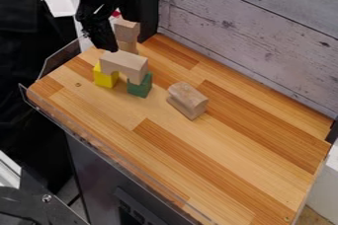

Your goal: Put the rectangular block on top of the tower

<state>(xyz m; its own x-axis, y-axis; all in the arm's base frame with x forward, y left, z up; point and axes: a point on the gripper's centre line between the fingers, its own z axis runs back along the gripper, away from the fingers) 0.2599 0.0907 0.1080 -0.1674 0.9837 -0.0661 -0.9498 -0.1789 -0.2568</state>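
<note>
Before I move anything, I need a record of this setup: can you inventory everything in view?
Yellow block: one, yellow, under the bridge's left end
Green block: one, green, under its right end
Bridge block: one, pale wood, across both
Stacked blocks: at least two, pale wood, behind the bridge
Separate block: one, pale wood, right of the bridge
Table: one, orange-brown wood, centre
Plank wall: one, greyish, behind the table
Cabinet: one, dark, below
Dark material: count unclear, black, far left
Gripper: one, black, by the bridge's far left end
</note>
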